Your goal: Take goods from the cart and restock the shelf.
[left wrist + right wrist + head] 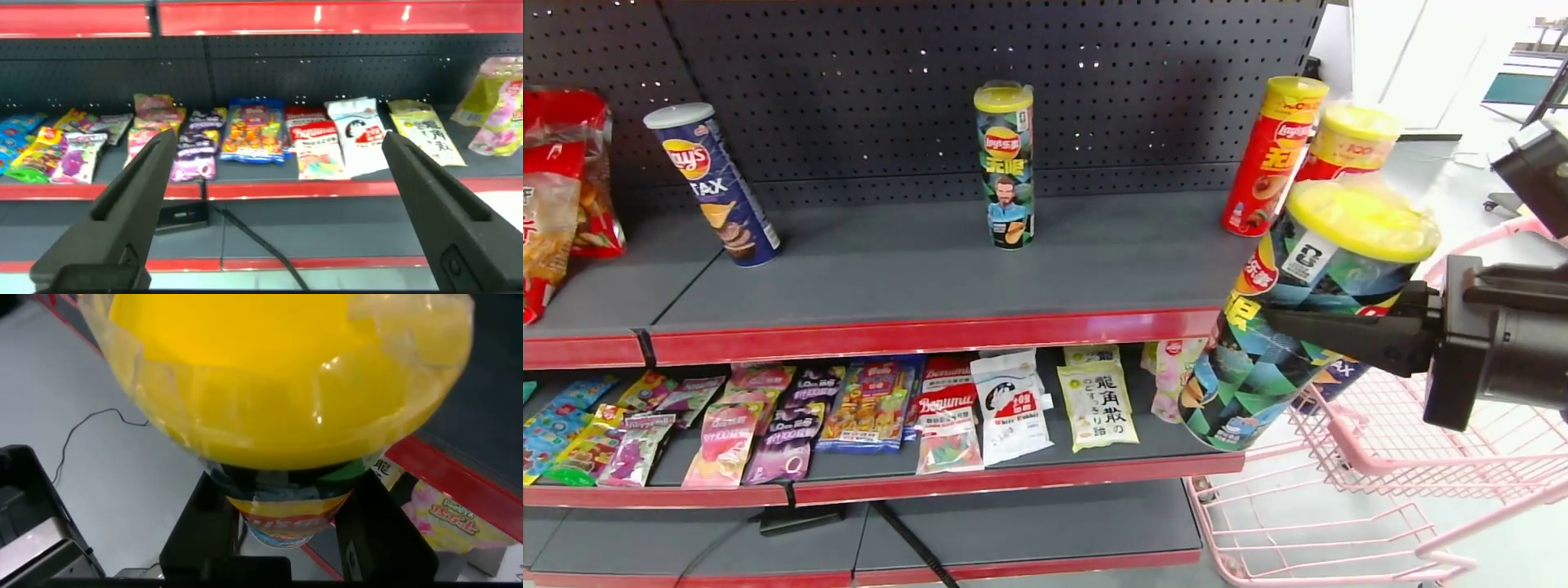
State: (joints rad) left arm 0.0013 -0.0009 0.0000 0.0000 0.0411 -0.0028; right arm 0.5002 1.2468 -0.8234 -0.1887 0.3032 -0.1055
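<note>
Clamped between the right gripper's [1294,325] fingers, a yellow-lidded can [1250,392] hangs tilted over the cart [1372,465], just off the shelf's [931,278] right end. Left gripper [274,204] is spread, empty. Four tubes [1005,163] stand shelved; this can awaits placing.

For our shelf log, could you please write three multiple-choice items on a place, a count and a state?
1. Where is the green-patterned, yellow-lidded chip can in the right gripper? A. floor B. airborne by the shelf's right end C. bottom shelf
2. How many chip cans sit on the grey top shelf? A. two B. four C. six
3. The left gripper is: A. open B. gripping a packet C. shut empty
Answers: B, held beside the shelf's red edge; B, one blue, one green, two red; A, fingers wide apart.
</note>
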